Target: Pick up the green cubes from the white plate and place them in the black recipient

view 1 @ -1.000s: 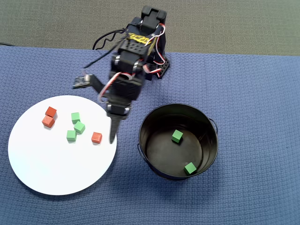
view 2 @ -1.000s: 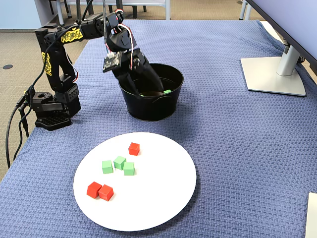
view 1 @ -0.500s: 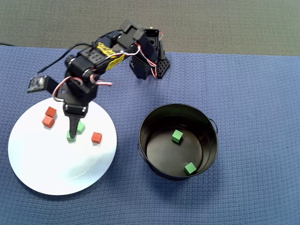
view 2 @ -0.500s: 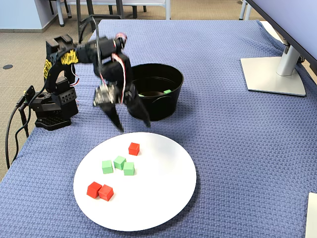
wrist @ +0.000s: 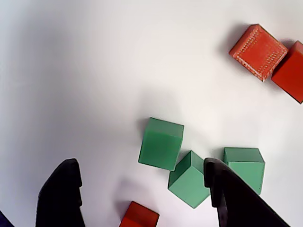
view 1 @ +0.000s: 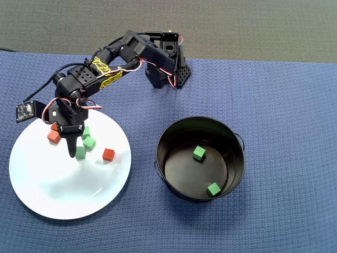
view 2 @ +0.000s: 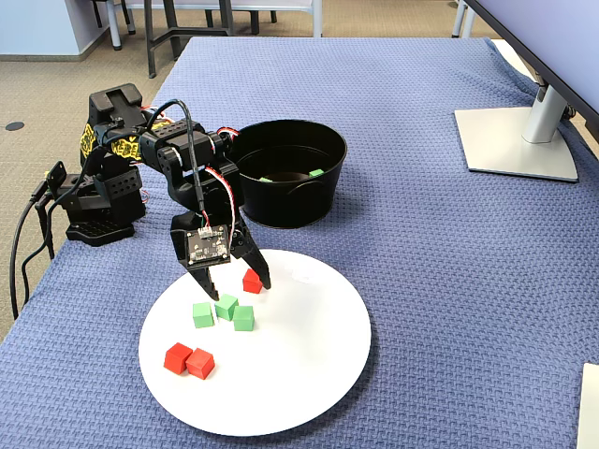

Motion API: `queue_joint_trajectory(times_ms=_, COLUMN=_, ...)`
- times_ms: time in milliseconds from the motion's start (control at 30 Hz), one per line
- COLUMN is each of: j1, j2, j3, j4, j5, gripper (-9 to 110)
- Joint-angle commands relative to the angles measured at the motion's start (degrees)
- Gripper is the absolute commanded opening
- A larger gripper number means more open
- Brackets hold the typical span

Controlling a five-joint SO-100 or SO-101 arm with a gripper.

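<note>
— Claw [wrist: 142,189] status?

— Spread wide, nothing held. I hang over the white plate [view 1: 47,184], tips pointing down at the cluster of green cubes [wrist: 161,144].

— Where do the cubes lie from your tips?

— Wrist view: three greens bunched together. One sits between my two fingers, slightly ahead of them. A second, turned corner-on, touches it and crowds my right-hand finger [wrist: 227,198]. The third looks partly tucked behind that finger, though I can't tell if it is touching. A red cube [wrist: 138,218] sits low in the gap, near the bottom edge.

— So which is the target?

— My guess is the middle one; it is best centred. Closing straight down risks catching the corner-on neighbour too.

— And the drop point?

— Black recipient [view 1: 237,158] stands on the desk just beside the plate, to the right in the overhead view. Two green cubes already lie inside it.
</note>
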Motion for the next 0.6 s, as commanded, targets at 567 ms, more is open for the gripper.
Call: queue_joint_trajectory(times_ms=567, j1=-1.05, j2=-6.68, j3=-2.55, j4=-7.73, j5=9.05, gripper=29)
